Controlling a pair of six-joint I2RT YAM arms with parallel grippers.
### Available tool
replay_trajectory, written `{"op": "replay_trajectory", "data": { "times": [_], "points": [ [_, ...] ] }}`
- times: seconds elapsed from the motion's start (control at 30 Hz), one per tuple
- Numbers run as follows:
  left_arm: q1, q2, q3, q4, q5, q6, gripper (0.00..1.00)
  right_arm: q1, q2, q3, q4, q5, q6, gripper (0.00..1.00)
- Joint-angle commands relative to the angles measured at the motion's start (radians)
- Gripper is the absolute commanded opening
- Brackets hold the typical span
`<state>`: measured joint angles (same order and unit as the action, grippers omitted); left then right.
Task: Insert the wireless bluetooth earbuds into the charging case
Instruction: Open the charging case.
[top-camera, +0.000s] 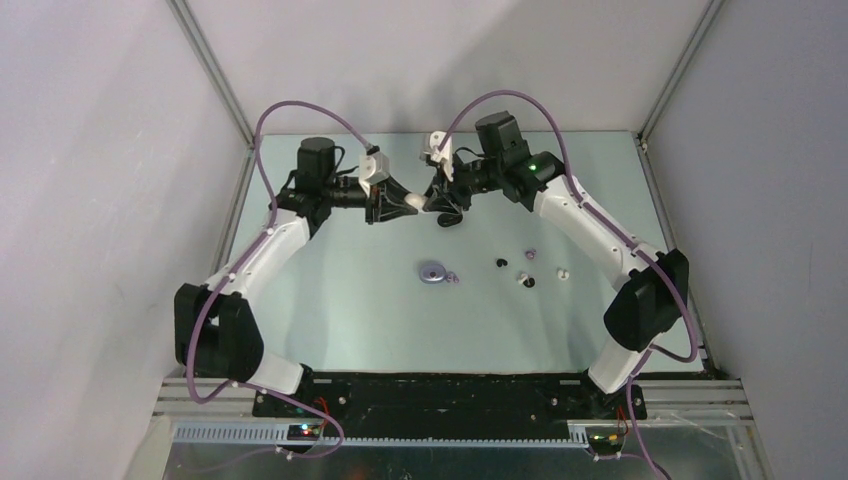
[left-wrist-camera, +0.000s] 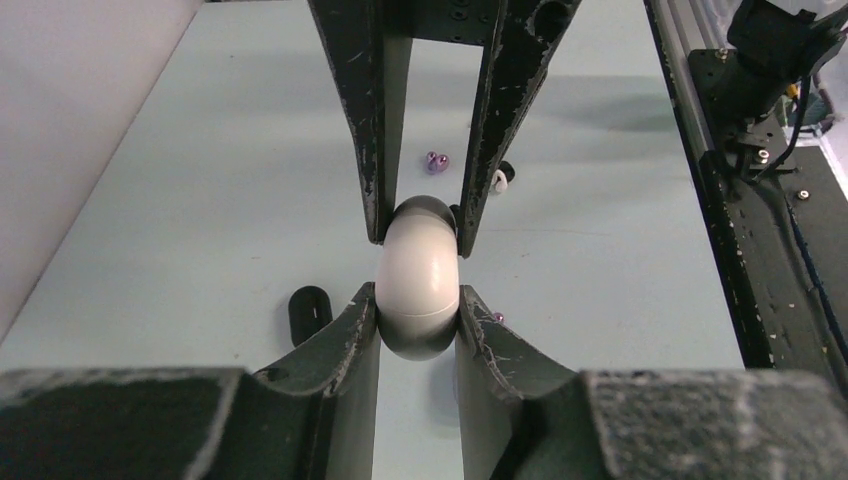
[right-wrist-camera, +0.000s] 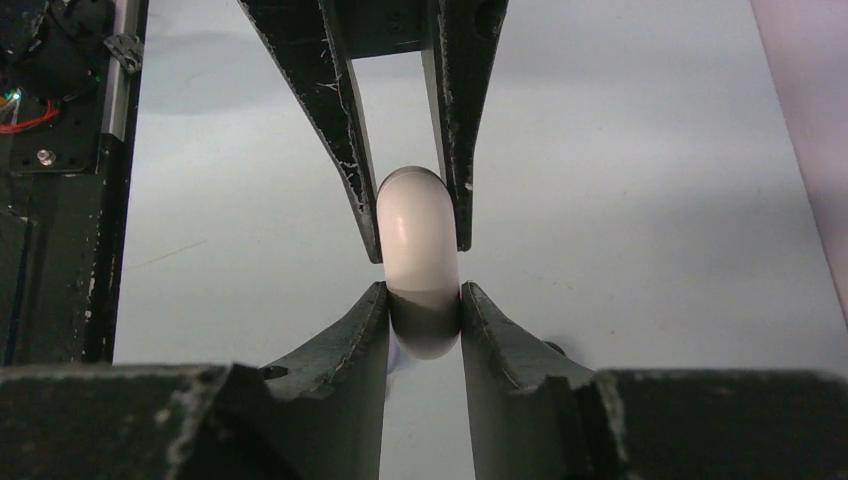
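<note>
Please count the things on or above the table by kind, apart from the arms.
White case: 1
Lavender case: 1
Small buds: 6
Black piece, kind unclear: 1
Total: 9

Charging case glossy cream-white; second case lavender; black earbuds beside one lavender earbud; table pale mint, plain.
</note>
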<state>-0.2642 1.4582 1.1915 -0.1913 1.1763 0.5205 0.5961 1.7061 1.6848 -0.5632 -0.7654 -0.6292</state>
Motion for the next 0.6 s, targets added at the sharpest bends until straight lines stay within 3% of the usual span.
{"op": "replay_trajectory", "data": {
  "times": [0.0,0.03,0.1,0.23,0.57],
  "points": [
    [0.0,-0.033,-0.047,0.194,-0.024,-0.118,0.34,0.011,-0.02,0.026,-0.028,0.035,-0.024,0.32],
    [0.0,-0.032,-0.056,0.217,-0.027,-0.152,0.42,0.011,-0.022,0.029,-0.057,0.042,-0.04,0.32],
    [0.0,-0.023,-0.075,0.266,-0.023,-0.188,0.48,0.017,-0.033,0.037,-0.098,0.077,-0.066,0.31],
    [0.0,0.004,-0.082,0.292,-0.005,-0.203,0.5,0.039,-0.052,0.048,-0.16,0.139,-0.11,0.3],
    [-0.012,0.05,-0.049,0.183,0.017,-0.079,0.47,0.069,-0.055,0.085,-0.2,0.23,-0.12,0.27]
  ]
}}
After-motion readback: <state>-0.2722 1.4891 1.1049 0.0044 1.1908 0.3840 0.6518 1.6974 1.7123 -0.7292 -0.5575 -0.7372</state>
